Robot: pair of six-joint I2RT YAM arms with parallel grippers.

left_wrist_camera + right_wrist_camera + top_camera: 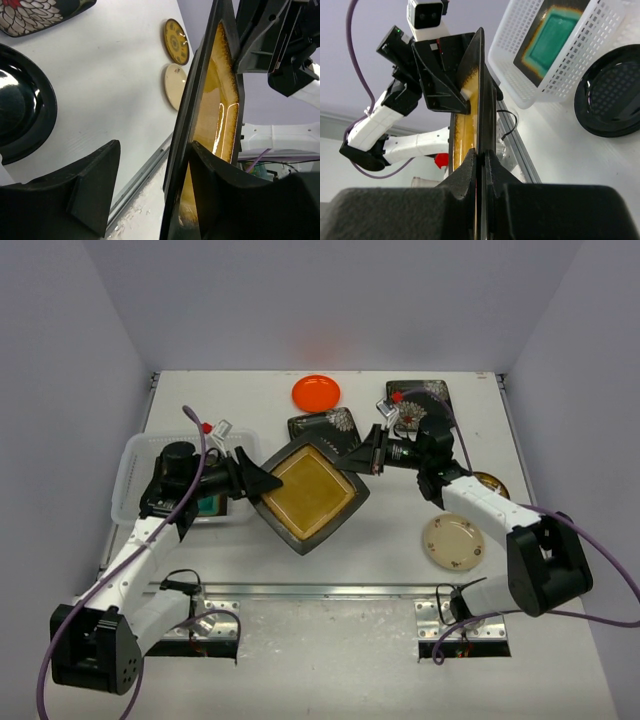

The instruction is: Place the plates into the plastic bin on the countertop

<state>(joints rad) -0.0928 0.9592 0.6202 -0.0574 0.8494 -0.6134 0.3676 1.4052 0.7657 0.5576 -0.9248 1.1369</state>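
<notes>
The amber dark-rimmed square plate (310, 492) hangs above the countertop (380, 570) at mid-table, tilted like a diamond. My right gripper (360, 460) is shut on its upper-right edge; the right wrist view shows both fingers (481, 155) pinching the rim. My left gripper (255, 483) is open at the plate's left corner. In the left wrist view its jaws (154, 150) straddle the rim (200, 90), with a wide gap on the outer side. The plastic bin (130, 475) sits at the left and holds a teal plate (552, 37).
A black round plate (20, 115) lies beside the bin, under the held plate. An orange plate (316, 392) and two black floral plates (325, 423) (425, 392) lie at the back. Cream (453, 541) and yellow (490, 483) plates lie right. A metal rail (320, 590) runs along the front.
</notes>
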